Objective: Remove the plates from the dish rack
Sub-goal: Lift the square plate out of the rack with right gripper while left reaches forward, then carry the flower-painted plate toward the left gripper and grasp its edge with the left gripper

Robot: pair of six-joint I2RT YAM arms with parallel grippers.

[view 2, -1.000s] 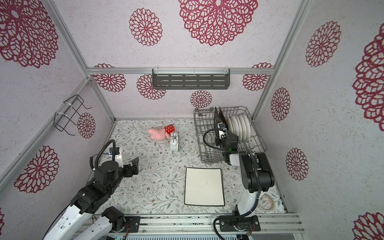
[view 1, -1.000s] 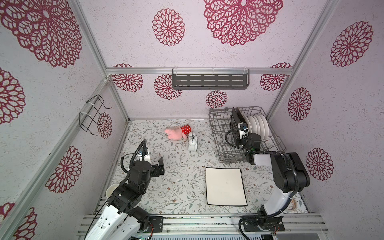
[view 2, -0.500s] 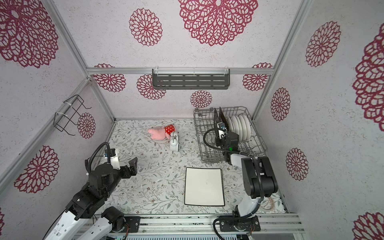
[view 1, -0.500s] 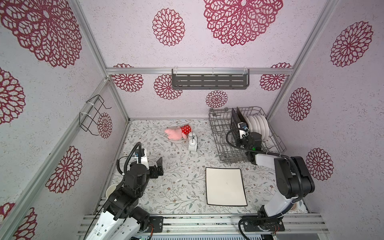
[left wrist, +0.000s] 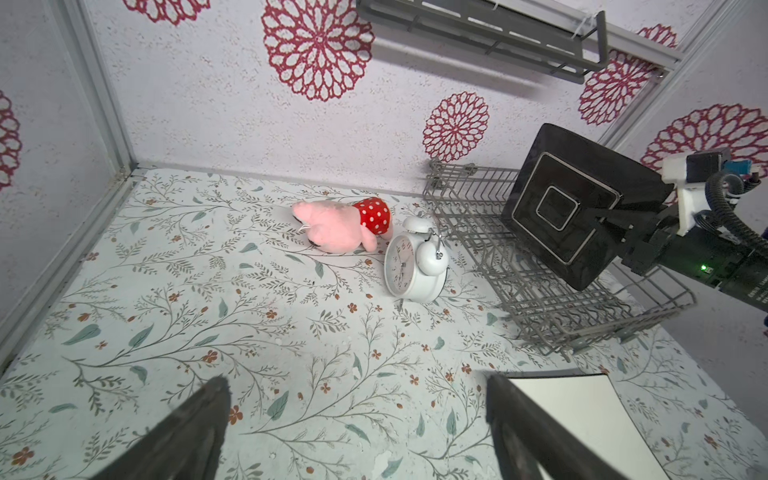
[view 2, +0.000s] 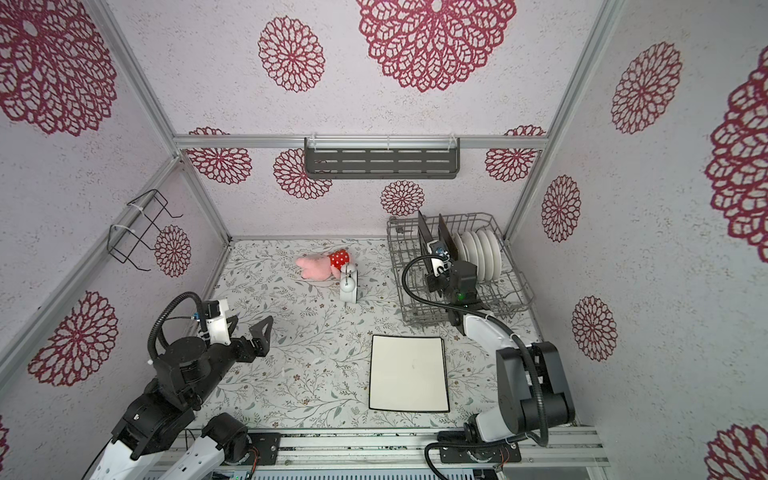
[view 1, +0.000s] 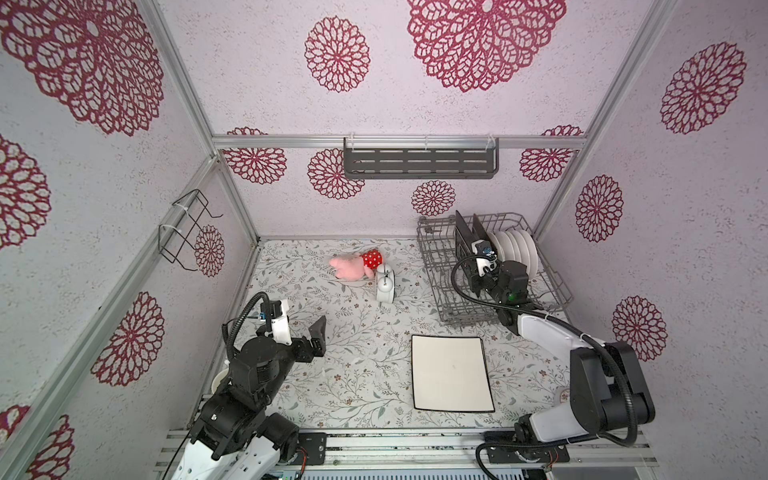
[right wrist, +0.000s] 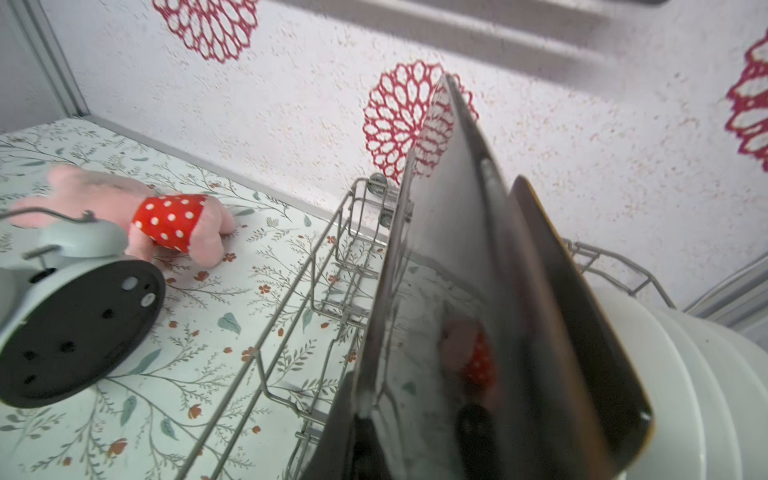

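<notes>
The grey wire dish rack (view 1: 446, 307) stands at the back right in both top views. Upright in it are two dark square plates (view 1: 462, 239) and a row of round white plates (view 1: 517, 249). My right gripper (view 1: 478, 282) reaches into the rack, shut on the edge of a dark square plate (left wrist: 582, 199); the wrist view shows that glossy plate (right wrist: 449, 249) between its jaws. A white black-rimmed rectangular plate (view 1: 451, 374) lies flat on the table in front of the rack. My left gripper (left wrist: 356, 380) hovers open and empty over the table's left side (view 2: 249, 326).
A pink plush toy (view 1: 353, 266) and a white alarm clock (view 1: 385, 284) sit just left of the rack. A slotted grey shelf (view 1: 419, 164) hangs on the back wall, a black wire holder (view 1: 187, 228) on the left wall. A white mug (view 1: 218, 380) stands behind the left arm.
The right arm's elbow has swung toward the table's front while its gripper stays on the dark plate in the rack. The left arm has shifted slightly left, gripper still open.
</notes>
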